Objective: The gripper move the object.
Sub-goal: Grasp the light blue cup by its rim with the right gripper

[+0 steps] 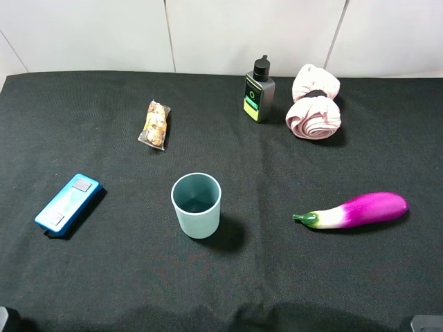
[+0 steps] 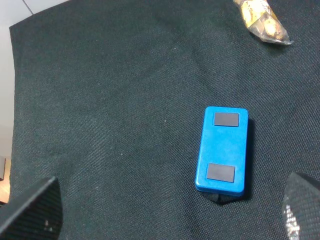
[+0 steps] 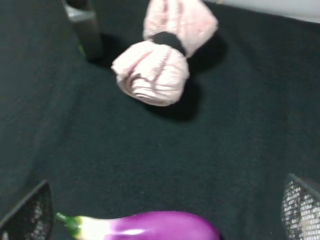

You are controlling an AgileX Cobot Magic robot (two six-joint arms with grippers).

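The pale blue-green cup point(image 1: 196, 205) stands upright and empty on the black cloth, near the middle and toward the front. It does not show in either wrist view. My left gripper point(image 2: 170, 207) is open and empty, its fingers point(image 2: 32, 212) wide apart, held high above the table, far left of the cup. My right gripper point(image 3: 166, 202) is open and empty, its fingers point(image 3: 302, 207) wide apart, moving high above the table, right of the cup. In the exterior high view only bits of the arms show at the bottom corners.
A blue box point(image 1: 68, 205) lies at the left, a snack packet point(image 1: 156, 124) behind it, a grey bottle with a green label point(image 1: 259, 90) and a rolled pink cloth point(image 1: 315, 111) at the back, and a purple eggplant point(image 1: 354, 210) at the right.
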